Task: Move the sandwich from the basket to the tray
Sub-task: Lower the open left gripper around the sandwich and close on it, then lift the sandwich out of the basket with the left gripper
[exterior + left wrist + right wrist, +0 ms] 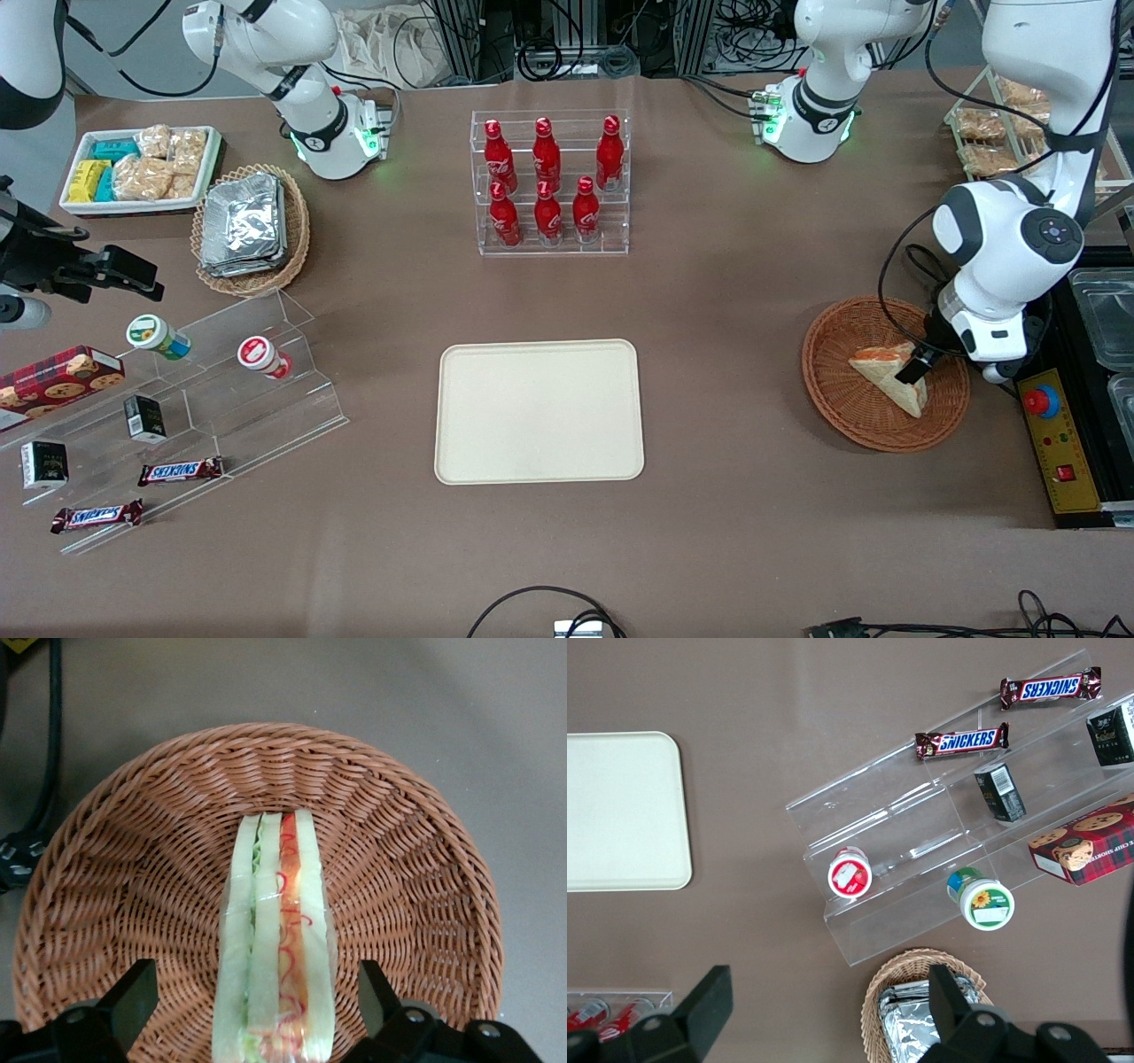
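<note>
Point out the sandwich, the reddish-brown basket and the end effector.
sandwich (276,948), left wrist view: on its layered cut edge.
basket (833,354), front view: on the woven inner wall.
end effector (257,1005), left wrist view: midway between the open fingers, which straddle the sandwich in the basket.

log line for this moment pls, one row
stage: pre-grasp | hand: open, straddling sandwich | sandwich: on edge in basket | tray: not yet loaded
</note>
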Available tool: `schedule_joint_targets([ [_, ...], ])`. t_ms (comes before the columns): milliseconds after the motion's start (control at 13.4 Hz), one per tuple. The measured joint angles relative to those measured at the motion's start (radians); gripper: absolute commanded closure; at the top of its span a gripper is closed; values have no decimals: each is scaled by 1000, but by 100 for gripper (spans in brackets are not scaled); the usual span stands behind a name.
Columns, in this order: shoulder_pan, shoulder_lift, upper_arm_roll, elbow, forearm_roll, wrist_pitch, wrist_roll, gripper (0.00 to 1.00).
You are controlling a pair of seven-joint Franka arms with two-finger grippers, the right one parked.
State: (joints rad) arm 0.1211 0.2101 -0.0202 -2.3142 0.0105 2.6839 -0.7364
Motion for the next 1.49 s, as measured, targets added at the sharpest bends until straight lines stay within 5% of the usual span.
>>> schedule_joint_targets([
  [522,-5,50,-4,-13,0,70,-50,0],
  [671,-6,55,-4,-14,0,78,-51,18],
  [894,-6,72,-4,-15,0,97,-52,63],
  [1491,-8,59,-6,-15,28,68,56,78],
])
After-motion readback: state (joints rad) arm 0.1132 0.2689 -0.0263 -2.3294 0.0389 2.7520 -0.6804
